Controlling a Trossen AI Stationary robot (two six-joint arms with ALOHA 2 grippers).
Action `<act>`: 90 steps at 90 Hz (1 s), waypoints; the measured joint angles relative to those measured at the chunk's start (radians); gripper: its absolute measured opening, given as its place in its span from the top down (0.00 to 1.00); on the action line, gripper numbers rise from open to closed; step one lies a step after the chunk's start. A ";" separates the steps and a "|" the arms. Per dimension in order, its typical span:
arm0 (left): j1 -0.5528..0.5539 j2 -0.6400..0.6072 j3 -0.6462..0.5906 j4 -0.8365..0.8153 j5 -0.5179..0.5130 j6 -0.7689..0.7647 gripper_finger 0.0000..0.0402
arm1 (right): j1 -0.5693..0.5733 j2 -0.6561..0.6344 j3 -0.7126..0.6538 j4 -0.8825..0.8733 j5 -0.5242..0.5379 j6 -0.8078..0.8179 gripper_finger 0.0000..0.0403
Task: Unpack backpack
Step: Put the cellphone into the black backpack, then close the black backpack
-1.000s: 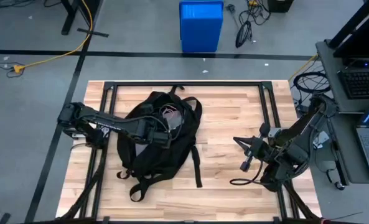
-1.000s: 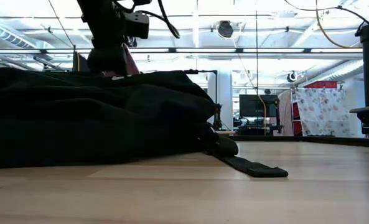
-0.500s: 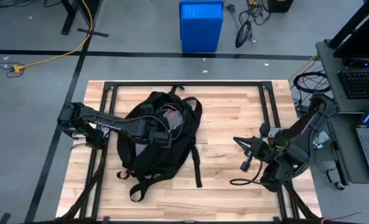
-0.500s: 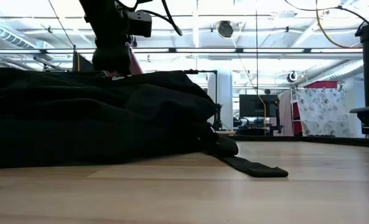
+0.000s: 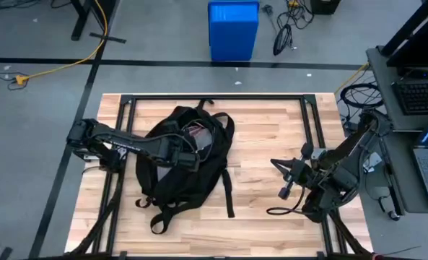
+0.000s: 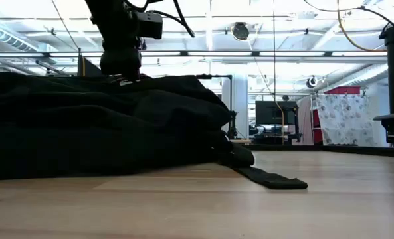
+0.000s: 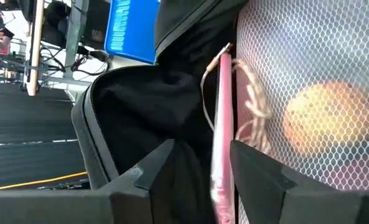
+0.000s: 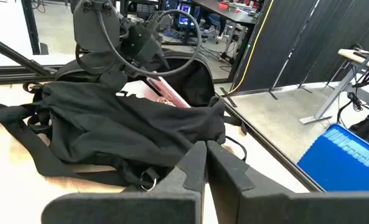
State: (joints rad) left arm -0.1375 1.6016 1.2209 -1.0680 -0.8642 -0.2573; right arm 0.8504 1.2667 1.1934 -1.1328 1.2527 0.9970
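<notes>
The black backpack [image 5: 185,170] lies flat on the wooden table, left of centre, its opening toward the far edge and its straps [image 5: 229,195] trailing toward the near edge. My left gripper [image 5: 192,150] reaches into the opening from the left and is open. In its wrist view the fingers [image 7: 153,171] stand on either side of a pink flat thing [image 7: 223,124] with thin cords, beside a white mesh pocket [image 7: 308,68]. My right gripper [image 5: 280,177] waits shut over the table's right part, pointing at the backpack [image 8: 128,124]. My left gripper has the pink flat thing's edge [image 7: 221,186] standing between its open fingers, close beside one finger [image 7: 259,177]. Whether that finger touches it, I cannot tell.
A black frame rail [image 5: 214,98] runs round the table top. A blue bin [image 5: 233,29] stands on the floor beyond the far edge. One strap [image 6: 270,178] lies flat on the wood. Bare wood [image 5: 264,137] lies between the backpack and my right gripper.
My left gripper has shifted a little to the right in the low view; there the pink thing beside it no longer shows above the fabric. The backpack has stayed where it was.
</notes>
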 joint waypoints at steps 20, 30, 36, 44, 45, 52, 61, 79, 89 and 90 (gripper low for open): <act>0.000 0.000 0.000 0.017 0.000 -0.023 0.65 | 0.000 0.000 0.000 0.000 0.000 0.000 1.00; 0.000 0.000 0.000 0.017 0.000 -0.073 0.65 | 0.000 0.000 0.000 0.000 0.000 0.000 1.00; -0.002 0.000 0.003 0.016 0.001 -0.102 0.65 | 0.000 0.000 0.000 0.000 0.000 0.000 1.00; -0.008 0.001 0.023 0.016 0.017 -0.111 0.65 | 0.000 0.000 0.000 0.000 0.000 0.000 1.00; -0.009 0.001 0.027 0.016 0.020 -0.111 0.65 | 0.000 0.000 0.000 -0.001 0.000 0.000 1.00; -0.021 0.001 0.050 0.016 0.036 -0.104 0.65 | 0.000 0.003 0.000 -0.001 0.000 0.000 1.00; -0.036 0.001 0.075 0.014 0.039 -0.104 0.65 | 0.000 0.014 0.000 -0.001 0.000 0.000 1.00; -0.054 -0.026 0.092 -0.002 0.042 -0.117 0.65 | 0.000 0.045 0.000 -0.002 -0.001 -0.017 1.00; -0.060 -0.033 0.091 -0.069 0.077 -0.231 0.67 | -0.006 0.061 0.000 -0.001 0.000 -0.016 1.00; -0.061 -0.033 0.091 -0.075 0.085 -0.245 0.68 | -0.006 0.062 0.000 -0.001 -0.001 -0.016 1.00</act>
State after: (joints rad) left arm -0.1982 1.5684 1.3121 -1.1433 -0.7797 -0.5025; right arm 0.8446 1.3284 1.1931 -1.1336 1.2517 0.9813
